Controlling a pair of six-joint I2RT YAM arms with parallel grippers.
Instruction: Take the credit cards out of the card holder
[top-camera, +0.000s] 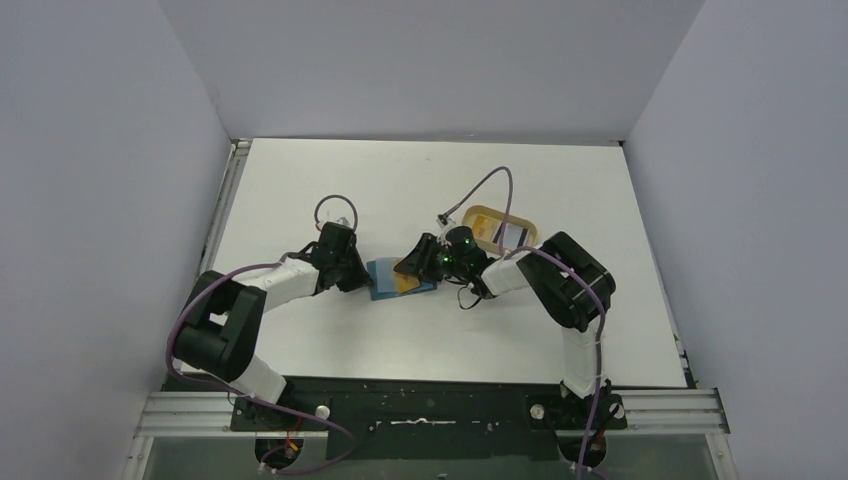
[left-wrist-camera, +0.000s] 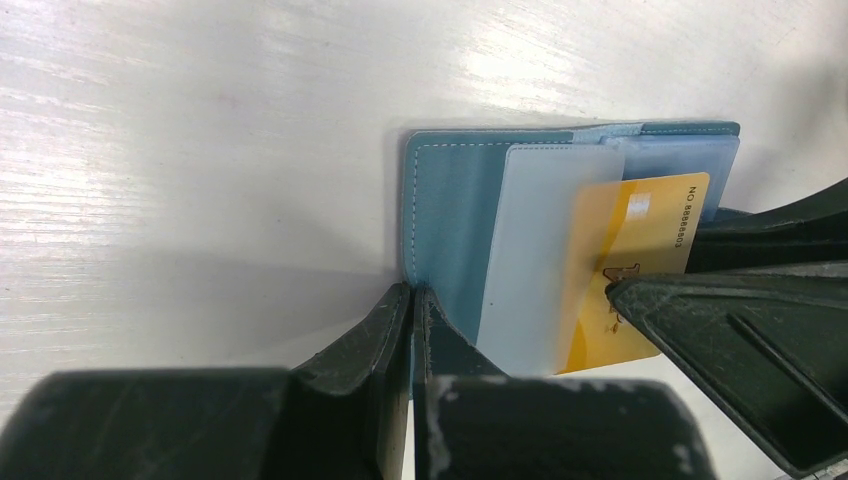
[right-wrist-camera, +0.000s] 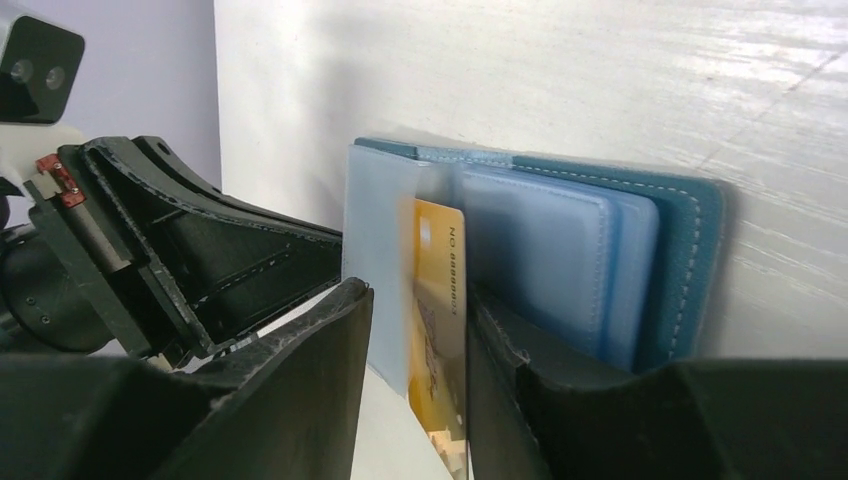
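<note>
The teal card holder (top-camera: 381, 279) lies open on the table between both grippers. My left gripper (left-wrist-camera: 413, 298) is shut on the near edge of its teal cover (left-wrist-camera: 440, 200); it also shows in the top view (top-camera: 360, 272). A yellow credit card (left-wrist-camera: 640, 240) sticks halfway out of a pale clear sleeve (left-wrist-camera: 535, 250). My right gripper (right-wrist-camera: 420, 295) is open, its jaws either side of the yellow card (right-wrist-camera: 440, 290). The card rests against one finger and a gap shows on the other side. A white card with black bands (top-camera: 510, 237) lies in the tan tray.
The tan oval tray (top-camera: 483, 214) stands just behind my right arm. A raised rail (top-camera: 228, 200) runs along the table's left side. Grey walls close in the left, back and right.
</note>
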